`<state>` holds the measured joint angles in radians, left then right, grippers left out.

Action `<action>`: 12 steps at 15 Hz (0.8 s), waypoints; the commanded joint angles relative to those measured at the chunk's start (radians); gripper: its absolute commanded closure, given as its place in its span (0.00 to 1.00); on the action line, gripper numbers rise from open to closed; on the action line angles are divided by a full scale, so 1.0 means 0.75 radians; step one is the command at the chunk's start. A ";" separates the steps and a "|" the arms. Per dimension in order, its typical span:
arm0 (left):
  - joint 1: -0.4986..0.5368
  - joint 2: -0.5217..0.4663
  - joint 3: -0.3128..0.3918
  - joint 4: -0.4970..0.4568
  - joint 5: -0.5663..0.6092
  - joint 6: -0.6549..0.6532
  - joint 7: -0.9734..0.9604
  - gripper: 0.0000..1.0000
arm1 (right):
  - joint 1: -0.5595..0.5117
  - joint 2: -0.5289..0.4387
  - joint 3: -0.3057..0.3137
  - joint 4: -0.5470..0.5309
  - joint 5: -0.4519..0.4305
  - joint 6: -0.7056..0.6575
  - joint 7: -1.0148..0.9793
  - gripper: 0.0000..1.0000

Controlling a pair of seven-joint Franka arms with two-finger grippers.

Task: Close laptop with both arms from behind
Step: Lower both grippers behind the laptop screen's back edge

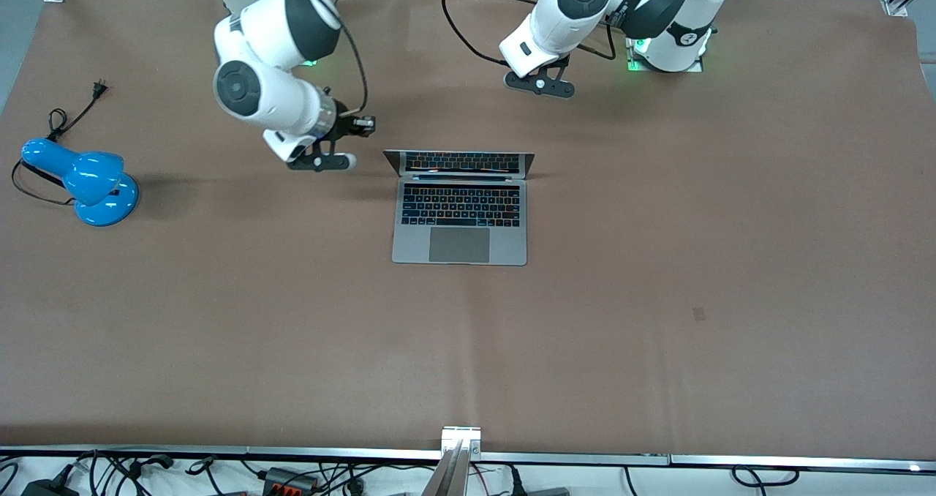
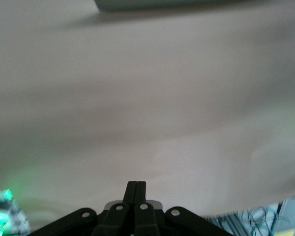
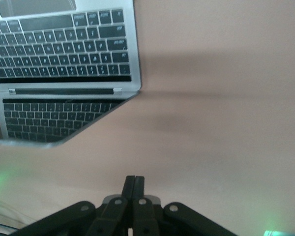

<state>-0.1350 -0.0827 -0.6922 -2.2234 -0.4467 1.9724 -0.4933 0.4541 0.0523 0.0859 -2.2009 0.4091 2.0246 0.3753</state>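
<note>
A: Seen from the front camera, where does the laptop [image 1: 460, 207] lie?
B: Open on the brown counter [image 1: 658, 298], mid-table, its screen raised toward the arms' bases. The right gripper [image 1: 322, 161] hangs just off the lid's corner toward the right arm's end, high over the counter. The left gripper [image 1: 540, 85] hangs over bare counter, off the lid's other corner and closer to the bases.

A: And room to move?
B: Bare counter lies all round the laptop. A blue desk lamp [image 1: 84, 181] sits well apart, past the right gripper at the right arm's end.

A: The left wrist view?
B: The left gripper [image 2: 136, 186] has its fingers pressed together. Only a grey edge of the laptop [image 2: 177, 4] shows ahead of it, with bare counter [image 2: 147, 123] between.

A: The right wrist view?
B: The right gripper [image 3: 134, 181] has its fingers together too. The laptop [image 3: 64, 54] lies near, ahead and off to one side, its screen mirroring the keys. Key legends are too small to read.
</note>
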 commanded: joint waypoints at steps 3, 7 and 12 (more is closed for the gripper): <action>0.018 0.030 -0.081 -0.152 -0.040 0.402 0.050 0.99 | 0.096 -0.035 -0.014 -0.050 0.023 0.076 0.119 1.00; 0.020 0.190 -0.085 -0.171 -0.040 0.789 0.163 0.99 | 0.076 0.018 -0.022 -0.011 0.035 0.137 0.101 1.00; 0.045 0.294 -0.081 -0.169 -0.038 0.970 0.320 0.99 | 0.065 0.157 -0.027 0.138 0.048 0.154 0.119 1.00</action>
<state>-0.1244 0.1240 -0.7438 -2.3578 -0.4484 2.6793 -0.3460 0.5073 0.1128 0.0622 -2.1550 0.4175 2.1387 0.4587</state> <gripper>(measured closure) 0.987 0.991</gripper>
